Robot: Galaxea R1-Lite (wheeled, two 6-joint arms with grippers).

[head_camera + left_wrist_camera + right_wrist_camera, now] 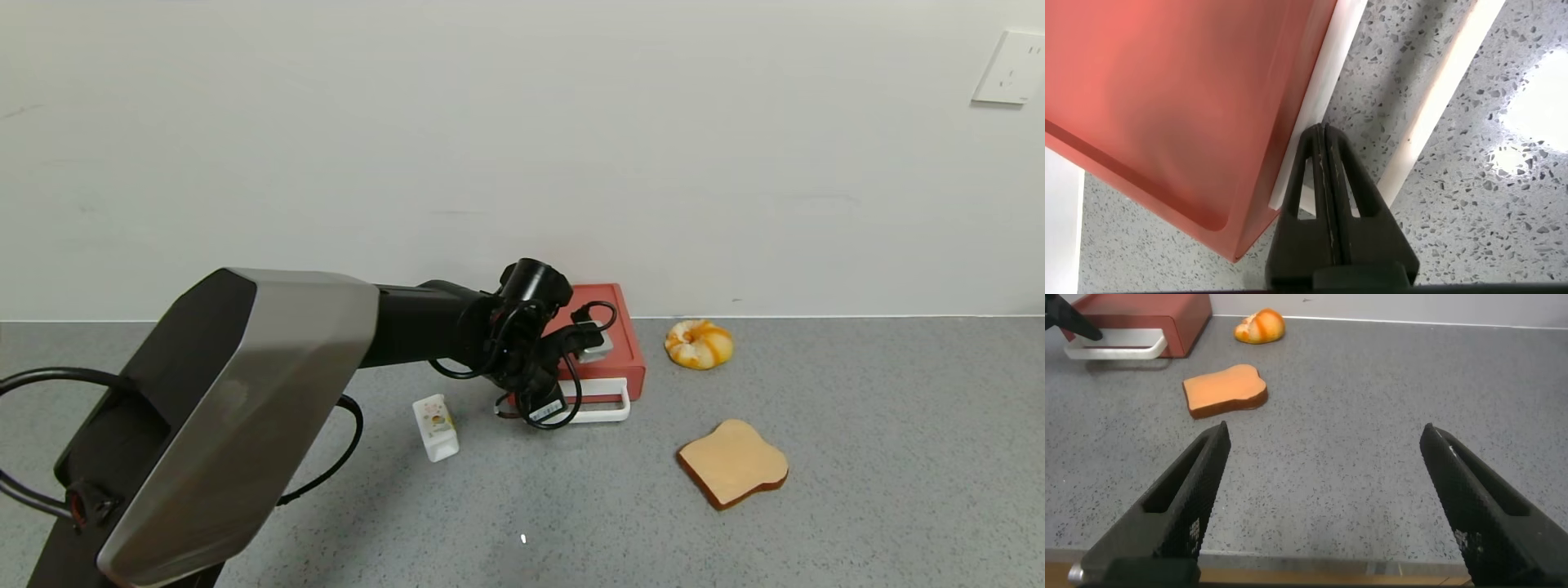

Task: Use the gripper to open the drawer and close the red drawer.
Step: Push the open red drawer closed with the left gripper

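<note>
Your left gripper [1327, 139], fingers pressed together and empty, seems hooked inside the white loop handle [608, 412] of the flat brick-red plastic drawer [608, 343], frame centre; pull straight.

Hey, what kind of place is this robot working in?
Probably an indoor test bench styled as a kitchen counter: a grey speckled countertop against a plain white wall, a wall socket, and toy toast.
</note>
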